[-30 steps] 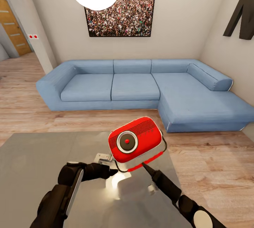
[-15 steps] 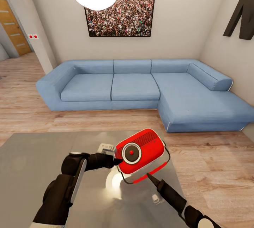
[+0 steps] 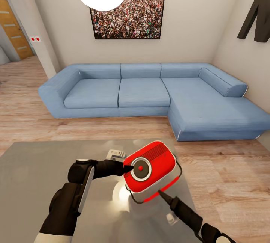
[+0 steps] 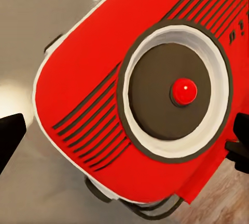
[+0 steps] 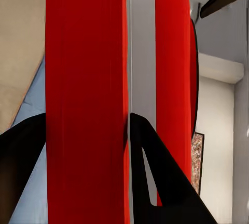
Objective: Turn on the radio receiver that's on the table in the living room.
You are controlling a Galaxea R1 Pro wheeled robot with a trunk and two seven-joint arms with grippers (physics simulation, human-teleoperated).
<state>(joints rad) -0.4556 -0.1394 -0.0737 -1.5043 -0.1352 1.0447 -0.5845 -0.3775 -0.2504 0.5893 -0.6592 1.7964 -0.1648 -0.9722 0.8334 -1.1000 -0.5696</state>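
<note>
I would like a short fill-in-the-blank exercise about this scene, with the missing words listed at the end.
1. The right gripper holds the radio receiver lifted above the grey ____.
2. The tip of the left gripper is next to the round ____ on the radio's face.
3. Behind the table stands a sofa whose colour is ____.
4. The small knob in the middle of the dial is ____.

Missing words: table; dial; blue; red

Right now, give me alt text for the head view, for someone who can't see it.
A red radio receiver is held tilted above a glossy grey table by the right pincer at its lower edge, while the left pincer touches the dial's rim. Behind stand a blue L-shaped sofa and a crowd photo.
</note>
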